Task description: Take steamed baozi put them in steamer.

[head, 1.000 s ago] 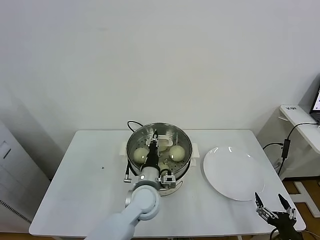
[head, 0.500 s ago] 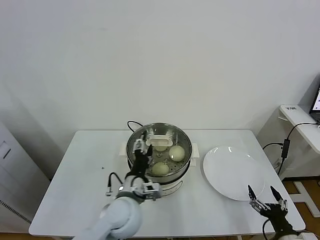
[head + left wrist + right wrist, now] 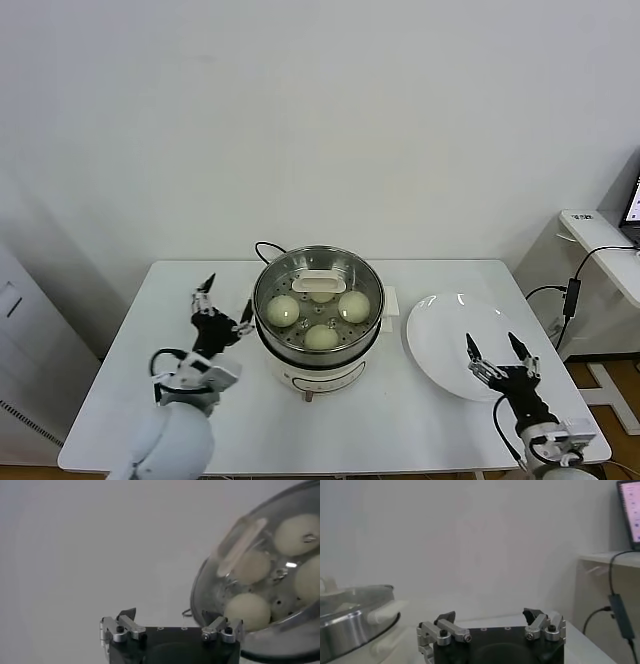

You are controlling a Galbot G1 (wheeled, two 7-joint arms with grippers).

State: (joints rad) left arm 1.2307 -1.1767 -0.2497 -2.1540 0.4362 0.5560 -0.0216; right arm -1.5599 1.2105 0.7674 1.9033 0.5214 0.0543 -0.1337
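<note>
Four baozi sit in the steamer; both pincers are empty.

The steamed baozi lie together on the perforated floor of the steamer, which stands mid-bench, and the white plate beside it is bare, so the loading looks finished. The left pincer hangs just left of the pot, its fingers spread wide with nothing between them; the right pincer hovers over the plate's near edge, equally open and empty. The sensible close is a clean retreat: keep the left arm rising away from the rim so nothing nudges the pot or its black cord. Half a second ago the left pincer was still above the steamer's closed lid; it has since withdrawn to the side, while the right has come forward over the plate.
</note>
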